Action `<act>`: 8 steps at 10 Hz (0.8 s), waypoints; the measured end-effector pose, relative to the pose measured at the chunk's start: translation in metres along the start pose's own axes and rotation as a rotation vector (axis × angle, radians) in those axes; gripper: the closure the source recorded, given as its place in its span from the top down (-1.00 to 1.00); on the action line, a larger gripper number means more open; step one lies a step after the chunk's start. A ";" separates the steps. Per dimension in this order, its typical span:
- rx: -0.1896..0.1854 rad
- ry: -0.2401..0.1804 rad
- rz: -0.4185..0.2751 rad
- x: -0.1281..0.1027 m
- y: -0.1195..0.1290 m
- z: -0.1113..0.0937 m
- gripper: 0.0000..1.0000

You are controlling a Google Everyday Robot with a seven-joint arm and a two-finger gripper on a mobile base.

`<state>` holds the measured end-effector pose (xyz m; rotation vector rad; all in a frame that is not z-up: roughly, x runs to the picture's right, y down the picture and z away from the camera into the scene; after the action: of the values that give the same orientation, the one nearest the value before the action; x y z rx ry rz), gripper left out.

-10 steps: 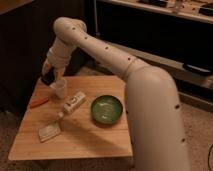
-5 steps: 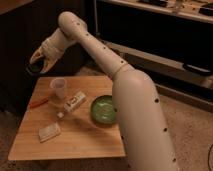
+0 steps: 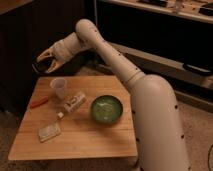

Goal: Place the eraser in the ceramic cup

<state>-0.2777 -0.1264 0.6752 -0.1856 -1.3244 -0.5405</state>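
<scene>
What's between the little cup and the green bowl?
In the camera view, a white tube-shaped thing lies between the ceramic cup and the green bowl. The gripper hangs above, past the cup.

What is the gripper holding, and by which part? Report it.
Nothing that shows: the gripper hangs shut above the far-left corner of the table, up behind the ceramic cup.

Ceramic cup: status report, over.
Gripper shut, in the air back-left of the ceramic cup. Cup upright on table, contents not visible. Green bowl to its right, apart.
</scene>
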 end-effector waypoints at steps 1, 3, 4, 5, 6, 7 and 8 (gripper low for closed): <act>0.000 -0.021 0.025 0.005 0.003 0.005 -1.00; -0.001 -0.050 0.064 0.016 0.009 0.015 -1.00; -0.002 -0.061 0.086 0.022 0.013 0.017 -1.00; -0.007 -0.072 0.105 0.028 0.017 0.022 -1.00; -0.012 -0.082 0.120 0.031 0.018 0.027 -1.00; -0.016 -0.085 0.134 0.035 0.020 0.028 -1.00; -0.020 -0.088 0.141 0.038 0.020 0.029 -1.00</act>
<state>-0.2878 -0.1064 0.7219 -0.3196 -1.3800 -0.4298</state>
